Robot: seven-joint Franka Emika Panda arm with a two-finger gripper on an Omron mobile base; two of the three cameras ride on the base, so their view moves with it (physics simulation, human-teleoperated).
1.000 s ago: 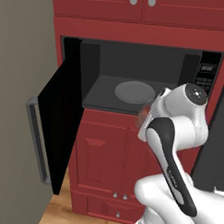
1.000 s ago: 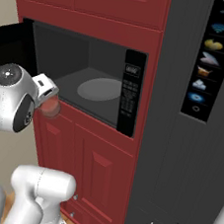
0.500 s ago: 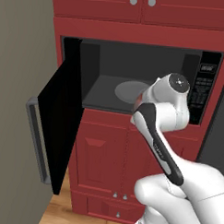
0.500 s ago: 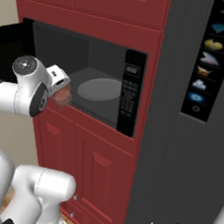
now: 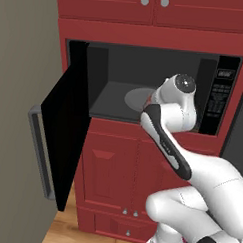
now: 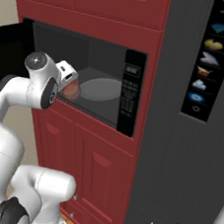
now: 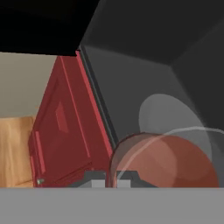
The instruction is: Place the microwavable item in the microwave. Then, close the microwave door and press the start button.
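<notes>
Cup carried to the mouth of the open microwave

The cup [image 6: 72,90] with reddish contents is in the end effector [image 6: 68,81], which seems clamped on it, just at the front sill of the microwave [image 5: 150,89]; a second ago it hung lower, in front of the red cabinet, so the placing step is well begun; the turntable [image 6: 101,89] lies just beyond; the door [image 5: 65,136] stands wide open. The fingertips show on either side of the cup's wall; the hand view cuts the cup at the bottom.

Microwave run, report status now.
Gripper shut on cup, at the microwave mouth. Cup not yet on turntable. Door swung wide open. Path inside unobstructed.
</notes>
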